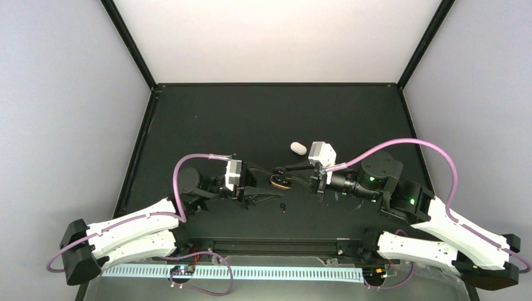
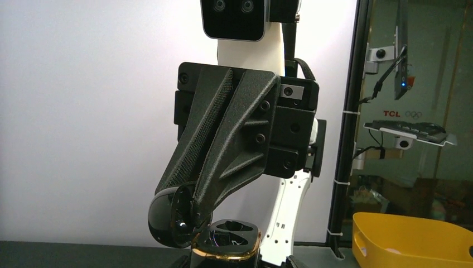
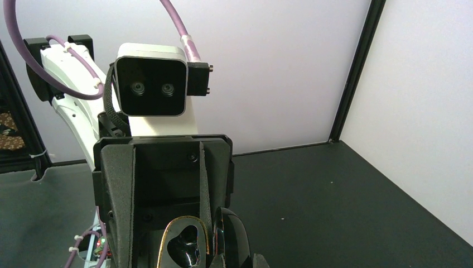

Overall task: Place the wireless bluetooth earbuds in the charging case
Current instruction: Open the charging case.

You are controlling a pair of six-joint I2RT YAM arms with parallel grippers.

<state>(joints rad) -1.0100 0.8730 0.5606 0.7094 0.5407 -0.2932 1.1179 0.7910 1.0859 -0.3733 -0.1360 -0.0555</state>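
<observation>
One open case (image 1: 280, 182), black with a gold rim, is between the two grippers. The right gripper (image 1: 285, 171), reaching in from the case's right, is pinched tight on the edge of its domed lid (image 2: 167, 218). The left gripper (image 1: 273, 187) comes from the case's left with its fingers either side of the base; whether they press it I cannot tell. Two sockets (image 2: 228, 234) show in the base (filled or not is unclear). One tiny black bud (image 1: 283, 206) lies on the table (image 1: 251, 119), near the case on the arm-base side and apart from it. One white oval (image 1: 298, 147) lies just beyond the case, untouched.
</observation>
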